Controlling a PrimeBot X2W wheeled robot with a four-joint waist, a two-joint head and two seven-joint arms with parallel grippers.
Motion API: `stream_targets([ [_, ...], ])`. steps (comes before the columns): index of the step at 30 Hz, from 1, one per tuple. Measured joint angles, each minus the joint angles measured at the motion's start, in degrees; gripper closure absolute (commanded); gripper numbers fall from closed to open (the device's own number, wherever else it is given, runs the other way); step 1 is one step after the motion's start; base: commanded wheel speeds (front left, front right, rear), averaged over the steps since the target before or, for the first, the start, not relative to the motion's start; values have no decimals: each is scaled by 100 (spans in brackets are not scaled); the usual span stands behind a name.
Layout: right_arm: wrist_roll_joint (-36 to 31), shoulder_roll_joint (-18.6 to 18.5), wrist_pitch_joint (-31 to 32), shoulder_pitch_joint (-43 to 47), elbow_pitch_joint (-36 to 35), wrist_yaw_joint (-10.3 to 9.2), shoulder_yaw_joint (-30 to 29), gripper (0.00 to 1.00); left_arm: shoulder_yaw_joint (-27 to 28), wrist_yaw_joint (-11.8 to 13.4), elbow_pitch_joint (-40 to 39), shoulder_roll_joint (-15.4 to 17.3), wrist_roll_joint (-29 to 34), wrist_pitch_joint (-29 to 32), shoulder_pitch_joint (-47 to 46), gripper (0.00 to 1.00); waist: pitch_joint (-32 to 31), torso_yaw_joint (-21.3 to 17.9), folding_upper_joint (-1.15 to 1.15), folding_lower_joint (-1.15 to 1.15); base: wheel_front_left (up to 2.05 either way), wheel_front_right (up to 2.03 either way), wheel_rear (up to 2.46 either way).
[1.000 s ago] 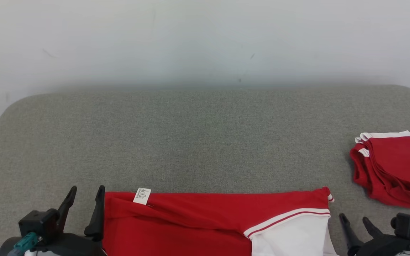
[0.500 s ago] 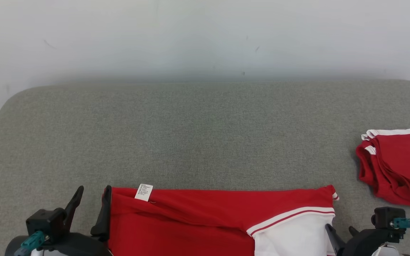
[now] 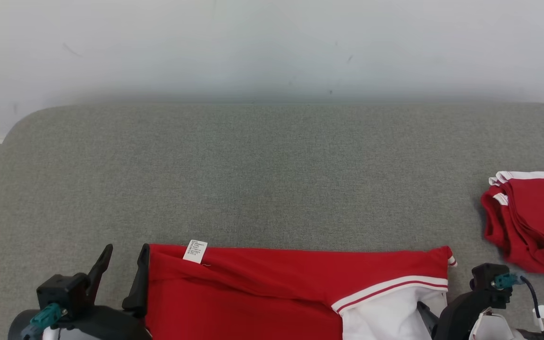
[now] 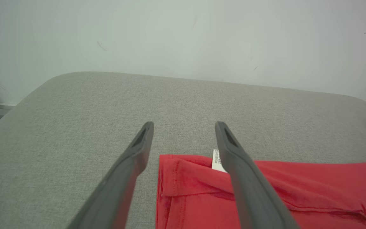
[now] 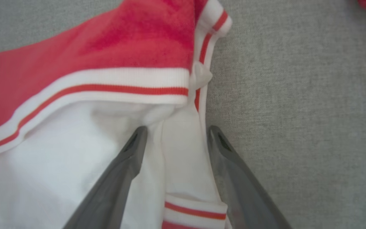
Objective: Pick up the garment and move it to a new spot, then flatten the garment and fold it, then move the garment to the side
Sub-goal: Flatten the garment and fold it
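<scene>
The red garment (image 3: 276, 283) with a white, red-striped part lies flat along the near edge of the grey padded table (image 3: 272, 179). A white label (image 3: 195, 251) sits on its far left corner. My left gripper (image 3: 127, 248) stands open at that left edge. In the left wrist view, the garment's corner (image 4: 183, 178) lies below and between the spread fingers of the left gripper (image 4: 184, 125). My right gripper (image 5: 177, 130) is open, pointing down over the garment's white right edge (image 5: 183, 149). A white fold lies between its fingers.
A second red garment with white trim (image 3: 531, 222) lies folded at the table's right side. A pale wall (image 3: 272, 47) rises behind the table. The table's rounded left corner (image 3: 17, 132) drops off to the floor.
My right gripper has moved left from the bare table onto the garment's white right edge and tipped downward. The left gripper has stayed put. The head view has shifted slightly.
</scene>
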Motion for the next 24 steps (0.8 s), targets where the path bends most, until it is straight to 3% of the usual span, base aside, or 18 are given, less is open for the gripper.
stream_targets([
  [7,-140,113,174,-108,172,1,-209,0,-5,-2,7,-7,1,8,-87,0,41,61,0,0,0,0,0],
  [8,-140,136,175,-112,186,1,-250,54,-1,-2,7,-5,1,8,-87,0,43,63,0,0,0,0,0],
  [9,-141,164,175,-118,204,1,-301,54,0,-3,7,-5,1,8,-87,0,45,62,0,0,0,0,0],
  [10,-141,177,175,-133,221,1,-334,65,0,-3,8,-4,0,8,-87,0,47,61,-1,0,0,0,0],
  [11,-142,183,175,-152,240,1,-369,85,0,-3,9,-2,0,8,-87,0,49,59,0,0,0,0,0],
  [12,-144,196,176,-187,268,1,-399,96,0,-3,9,-2,0,7,-87,0,50,57,0,0,0,0,0],
  [13,-145,201,187,-227,301,3,-411,100,-1,-3,10,-3,0,5,-87,0,50,55,0,0,0,0,0],
  [24,-261,309,225,-310,363,8,-478,100,-18,-48,29,-5,0,-2,-88,0,21,38,0,0,0,0,0],
])
